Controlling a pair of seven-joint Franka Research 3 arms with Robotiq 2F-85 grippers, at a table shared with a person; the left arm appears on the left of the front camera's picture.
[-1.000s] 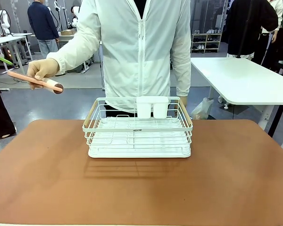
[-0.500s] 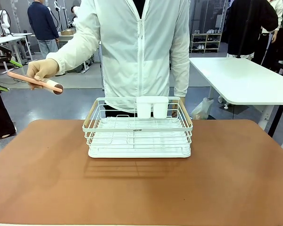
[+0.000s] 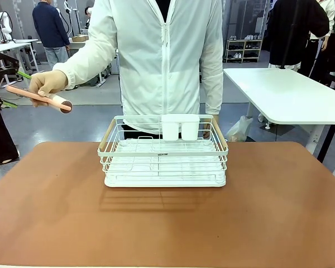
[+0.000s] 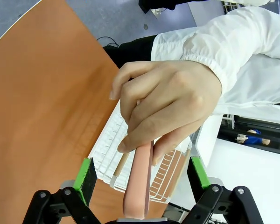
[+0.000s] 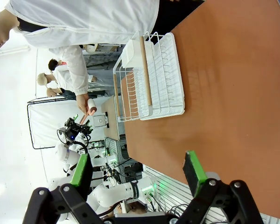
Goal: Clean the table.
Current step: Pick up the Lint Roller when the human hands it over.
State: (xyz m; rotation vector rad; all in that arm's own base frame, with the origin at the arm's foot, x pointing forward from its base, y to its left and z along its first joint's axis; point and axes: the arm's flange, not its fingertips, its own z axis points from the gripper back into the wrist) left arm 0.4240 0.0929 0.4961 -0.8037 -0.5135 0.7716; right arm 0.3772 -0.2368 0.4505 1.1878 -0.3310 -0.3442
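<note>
Table (image 3: 279,212), reddish-brown and matte, runs across the front view with its near edge and both near corners cut off by the picture. A white wire rack (image 3: 163,162) stands on it midway along the far edge, with a white cup holder (image 3: 180,127) at the rack's far side. Out past the table's far left corner, in the air, the person's hand (image 3: 47,82) holds a pink-handled tool (image 3: 39,96) with a white roll at its tip (what sort of tool is hard to tell). In the left wrist view the left gripper (image 4: 142,175) stands spread wide. The handle's free end lies between its green pads (image 4: 88,173) with a gap on each side, and the person's fingers hide the handle's upper part. The right gripper (image 5: 137,170) is spread too, with nothing between its fingers, and the table and rack lie beyond it.
</note>
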